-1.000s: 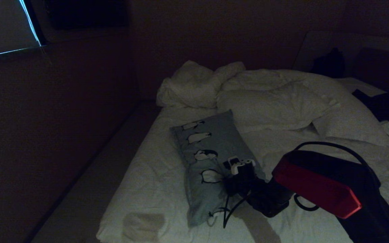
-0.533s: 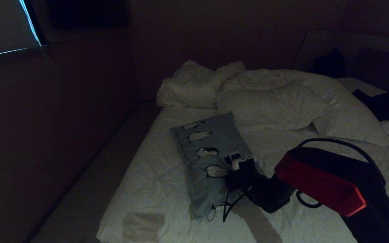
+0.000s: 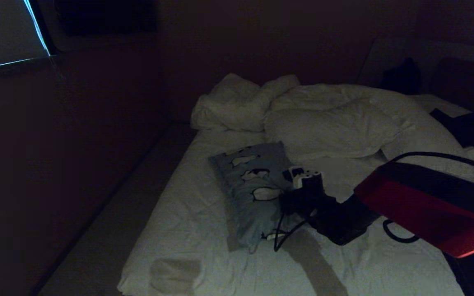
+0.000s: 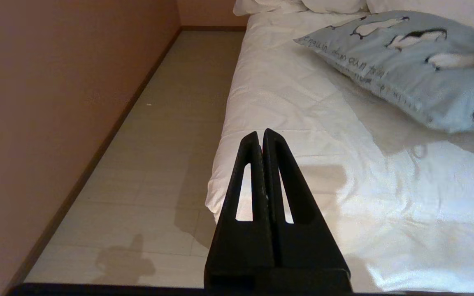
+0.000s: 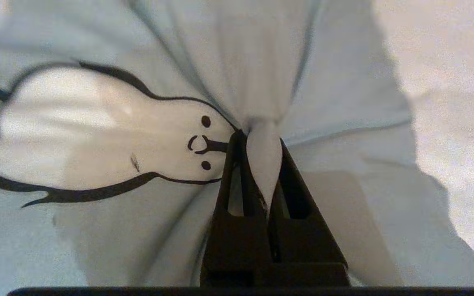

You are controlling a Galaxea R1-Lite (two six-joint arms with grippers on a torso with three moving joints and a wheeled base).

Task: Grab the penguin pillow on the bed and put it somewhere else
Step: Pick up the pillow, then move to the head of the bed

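Observation:
The penguin pillow (image 3: 253, 193), light blue-grey with black-and-white penguins, lies on the left half of the bed (image 3: 196, 230). My right gripper (image 3: 286, 202) is at the pillow's right edge. In the right wrist view the right gripper (image 5: 258, 137) is shut on a pinched fold of the penguin pillow (image 5: 261, 61), and the cloth pulls into taut creases. The pillow's near end hangs lifted off the sheet, as the left wrist view shows of the penguin pillow (image 4: 405, 70). My left gripper (image 4: 260, 135) is shut and empty, parked over the near left corner of the bed (image 4: 286, 102).
A rumpled white duvet (image 3: 331, 123) and white pillows (image 3: 237, 107) fill the far part of the bed. A dark item (image 3: 471, 127) lies at the far right. A strip of floor (image 3: 109, 230) runs between the bed and the wall on the left.
My right arm has risen and moved right and away. The pillow has gone with it, and its near end has lifted and shifted right.

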